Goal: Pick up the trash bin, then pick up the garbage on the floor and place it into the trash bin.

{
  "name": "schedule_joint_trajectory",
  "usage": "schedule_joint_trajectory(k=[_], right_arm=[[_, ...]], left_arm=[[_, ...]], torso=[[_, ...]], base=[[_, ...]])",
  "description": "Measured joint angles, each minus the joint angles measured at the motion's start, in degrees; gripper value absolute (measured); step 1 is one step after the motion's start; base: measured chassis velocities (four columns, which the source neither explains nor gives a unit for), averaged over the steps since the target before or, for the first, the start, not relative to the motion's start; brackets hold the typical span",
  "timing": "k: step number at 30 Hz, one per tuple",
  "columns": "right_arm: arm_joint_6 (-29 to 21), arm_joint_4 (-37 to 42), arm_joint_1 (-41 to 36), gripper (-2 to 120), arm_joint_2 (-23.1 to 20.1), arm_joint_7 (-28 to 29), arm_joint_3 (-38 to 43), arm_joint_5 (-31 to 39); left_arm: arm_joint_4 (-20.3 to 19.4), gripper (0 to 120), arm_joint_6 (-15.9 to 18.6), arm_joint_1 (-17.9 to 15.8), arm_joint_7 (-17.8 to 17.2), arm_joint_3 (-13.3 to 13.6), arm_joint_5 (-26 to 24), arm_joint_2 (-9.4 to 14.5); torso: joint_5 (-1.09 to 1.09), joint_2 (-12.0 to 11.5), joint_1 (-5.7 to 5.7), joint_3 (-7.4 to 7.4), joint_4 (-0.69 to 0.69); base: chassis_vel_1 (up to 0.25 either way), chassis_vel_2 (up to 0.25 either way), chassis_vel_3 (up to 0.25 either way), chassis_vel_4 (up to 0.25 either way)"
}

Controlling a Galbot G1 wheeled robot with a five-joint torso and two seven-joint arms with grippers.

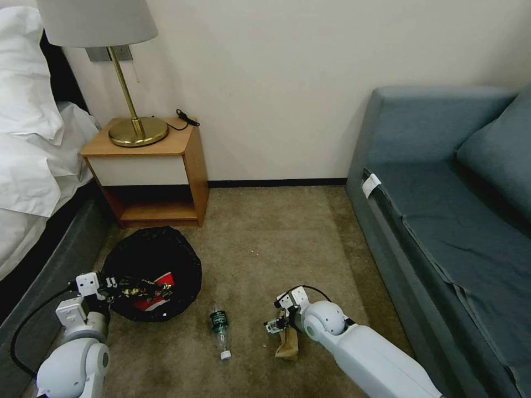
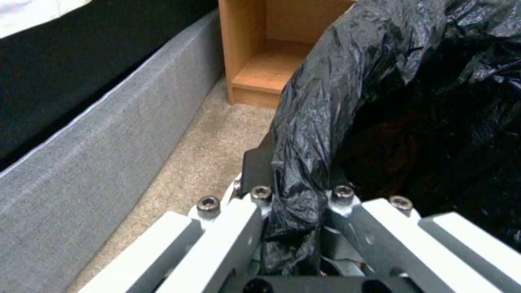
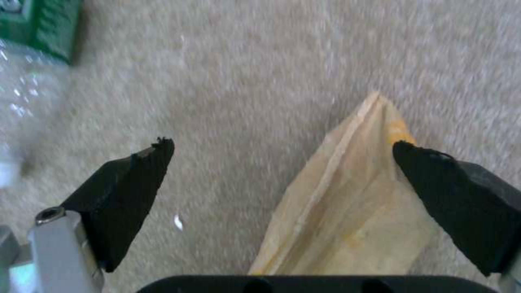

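Beige carpet [image 1: 265, 243] between bed at left and blue sofa [image 1: 442, 210] at right; wooden nightstand [image 1: 155, 171] with brass lamp [image 1: 130, 72] at far left. Left gripper [image 2: 296, 203] clamped narrow on the black-bagged rim of the trash bin [image 1: 152, 273], near left, in front of the nightstand. Red-and-white wrapper [image 1: 157, 296] and gold-and-dark wrapper [image 1: 135, 287] lie inside it. Clear bottle [image 1: 220, 327] on carpet just right of bin. Right gripper [image 3: 282, 171] spread wide, low over tan paper [image 3: 347, 195]; one fingertip [image 3: 434, 171] at the paper's edge.
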Motion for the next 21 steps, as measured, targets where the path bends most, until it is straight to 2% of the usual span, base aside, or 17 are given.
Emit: schedule_joint_trajectory(k=[8, 14, 18, 21], right_arm=[[0.01, 2.45, 1.70, 100, 0.47, 0.01, 1.03, 0.07], [0.02, 4.33, 1.57, 100, -2.18, 0.27, 0.25, 0.79], [0.02, 5.76, 0.35, 100, -5.93, 0.38, 0.19, 1.13], [0.01, 5.94, -0.37, 100, -6.54, 0.39, 0.59, 1.19]], left_arm=[[-0.06, 3, -0.02, -0.01, 0.00, 0.14, 0.06, -0.22], [-0.04, 3, -0.10, -0.03, 0.00, 0.02, 0.07, -0.15], [0.25, 3, -0.29, -0.07, -0.01, -0.12, 0.00, 0.00], [0.29, 3, -0.31, -0.11, -0.02, 0.01, 0.00, -0.05]], torso=[[0.00, 0.00, 0.00, 0.00, 0.01], [0.00, 0.00, 0.00, 0.00, 0.01], [0.00, 0.00, 0.00, 0.00, -0.01], [0.00, 0.00, 0.00, 0.00, -0.01]], base=[[0.000, 0.000, 0.000, 0.000], [0.000, 0.000, 0.000, 0.000], [0.000, 0.000, 0.000, 0.000], [0.000, 0.000, 0.000, 0.000]])
